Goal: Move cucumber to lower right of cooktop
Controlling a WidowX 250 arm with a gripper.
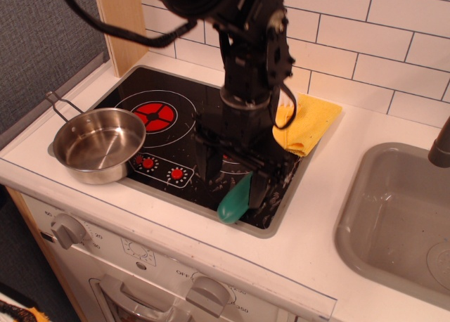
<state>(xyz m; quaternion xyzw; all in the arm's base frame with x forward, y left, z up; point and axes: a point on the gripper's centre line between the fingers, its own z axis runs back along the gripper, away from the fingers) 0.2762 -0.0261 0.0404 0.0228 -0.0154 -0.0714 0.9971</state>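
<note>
The teal-green cucumber (234, 197) lies on the black cooktop (188, 102) at its lower right corner, close to the grey rim. My black gripper (233, 177) hangs just above it, pointing down. The jaws stand apart, with one finger (207, 162) to the cucumber's left and the other (259, 190) at its right. The cucumber's upper end sits between the fingers, and I see no grip on it. The right burner is mostly hidden behind the arm.
A steel pot (91, 143) sits on the cooktop's lower left. A yellow cloth (309, 121) lies at the cooktop's back right edge. A grey sink (394, 223) is to the right. A wooden panel and a tiled wall stand behind.
</note>
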